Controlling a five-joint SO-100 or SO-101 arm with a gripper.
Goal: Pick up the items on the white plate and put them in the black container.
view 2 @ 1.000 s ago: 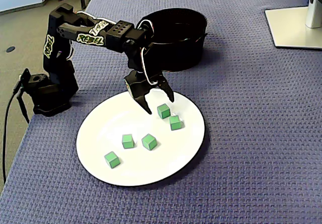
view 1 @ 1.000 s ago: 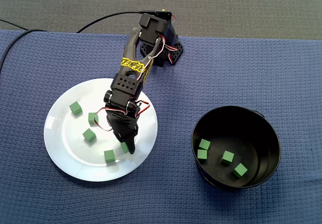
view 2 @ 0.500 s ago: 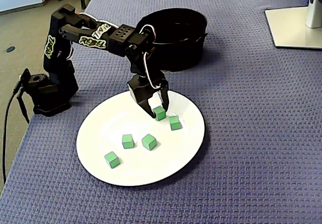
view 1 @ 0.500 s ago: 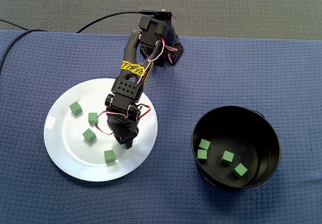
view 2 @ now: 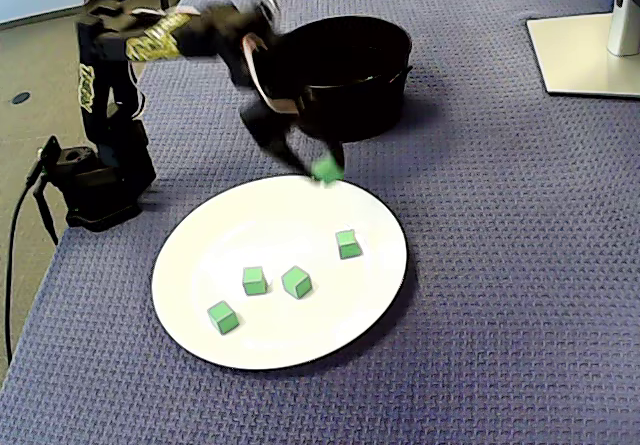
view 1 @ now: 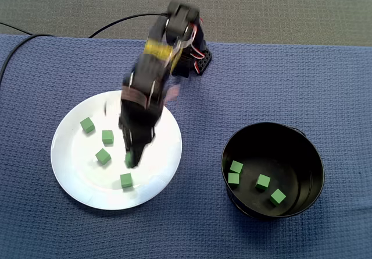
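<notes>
Green blocks (view 2: 255, 281) lay on the white plate (view 2: 190, 265) at the front of a fixed view. There were four of them, spread apart and not touching. Just behind them, the gripper (view 2: 320, 167) was up in the air over the far edge of the plate. It looked smeary, but its two fingers were pinched on a fifth green block (view 2: 327, 171), which touched nothing else. Behind that stood the black pot (view 2: 375, 105). Seen from above in a fixed view, four more blocks (view 1: 263, 181) lay inside the pot. So I think about half the job was done. Four blocks were in, one was being carried, and four were left to pick up. The carried block had to go over the pot's wall and be let go.
</notes>
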